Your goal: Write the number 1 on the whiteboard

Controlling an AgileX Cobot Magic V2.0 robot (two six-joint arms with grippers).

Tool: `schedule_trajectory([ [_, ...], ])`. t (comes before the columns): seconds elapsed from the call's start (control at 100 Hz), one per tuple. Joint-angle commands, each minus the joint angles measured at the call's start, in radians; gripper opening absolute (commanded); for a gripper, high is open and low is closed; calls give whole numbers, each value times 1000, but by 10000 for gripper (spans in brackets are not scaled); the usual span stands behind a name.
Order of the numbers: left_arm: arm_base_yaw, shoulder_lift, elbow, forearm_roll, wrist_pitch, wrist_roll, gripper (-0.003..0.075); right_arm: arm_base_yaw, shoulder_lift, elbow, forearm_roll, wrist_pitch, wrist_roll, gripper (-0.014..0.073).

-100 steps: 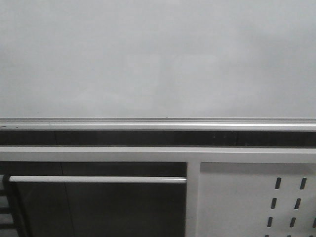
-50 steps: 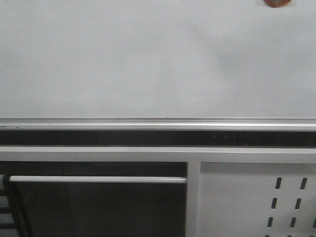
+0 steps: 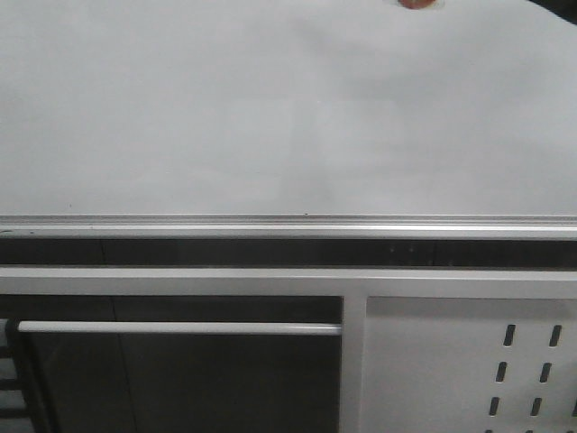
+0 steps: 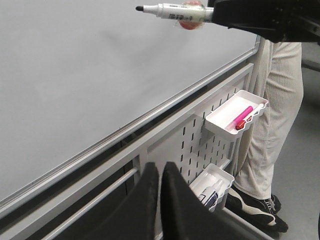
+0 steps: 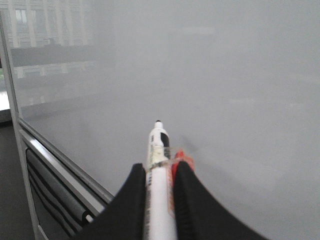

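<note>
The left end effector (image 4: 159, 186) has its fingers pressed together on nothing and waits low, below the whiteboard (image 4: 75, 75). The right end effector (image 5: 159, 172) grips a marker (image 5: 159, 150), whose tip points at the board, apparently not yet touching; no number 1 is visible.

Dim, flat, grey light fills every view — the whiteboard (image 5: 225, 75) carries a faint window reflection in the right wrist view, the front view is grainy, and the marker (image 5: 159, 175) looks soft, slightly blurred.
</note>
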State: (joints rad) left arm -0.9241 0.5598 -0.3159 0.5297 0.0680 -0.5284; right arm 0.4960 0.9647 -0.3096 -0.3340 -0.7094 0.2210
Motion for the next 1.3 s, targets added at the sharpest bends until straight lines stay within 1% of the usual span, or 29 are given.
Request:
schedule_trajectory([
  [0.0, -2, -1, -26, 8, -60, -8, -18, -7, 11, -44, 28, -95, -17, -49],
  [0.39, -2, -1, -26, 19, -60, -8, -18, -7, 90, -71, 43, -98, -35, -49],
  [0.54, -2, -1, -26, 19, -60, -8, -18, -7, 101, -73, 101, -98, -87, -49],
  [0.78, -2, -1, -26, 19, -68, -8, -18, -7, 103, -73, 136, -94, -126, -50],
  [0.96, -2, -1, -26, 19, -68, -8, -18, -7, 111, -73, 197, -88, -169, -50],
  [1.29, -2, -1, -26, 19, -90, -8, -18, -7, 158, -73, 199, -89, -170, -50],
])
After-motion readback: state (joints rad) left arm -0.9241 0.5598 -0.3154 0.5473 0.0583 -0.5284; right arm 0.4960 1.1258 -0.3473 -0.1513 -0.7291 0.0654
